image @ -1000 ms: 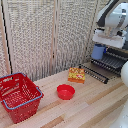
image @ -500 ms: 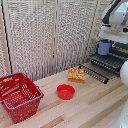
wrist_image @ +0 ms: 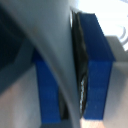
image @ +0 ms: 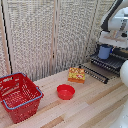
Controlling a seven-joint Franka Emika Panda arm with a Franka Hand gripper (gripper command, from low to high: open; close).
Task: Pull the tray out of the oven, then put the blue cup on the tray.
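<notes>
The blue cup (image: 105, 52) hangs just above the tray (image: 111, 63), a dark wire rack pulled out of the oven (image: 121, 54) at the exterior view's right. My gripper (image: 106, 44) reaches down from above and is shut on the cup's rim. I cannot tell whether the cup's base touches the rack. The wrist view is blurred. It shows the blue cup's wall between two blue finger (wrist_image: 55, 60) pads. The oven door (image: 95, 74) lies folded down in front of the tray.
An orange-yellow box (image: 76, 74) lies on the wooden table (image: 90, 107) next to the oven door. A red bowl (image: 65, 91) sits near the middle and a red basket (image: 19, 95) at the exterior view's left. A slatted screen (image: 50, 35) stands behind.
My gripper has come down a little with the blue cup, closer to the tray. Nothing else has moved.
</notes>
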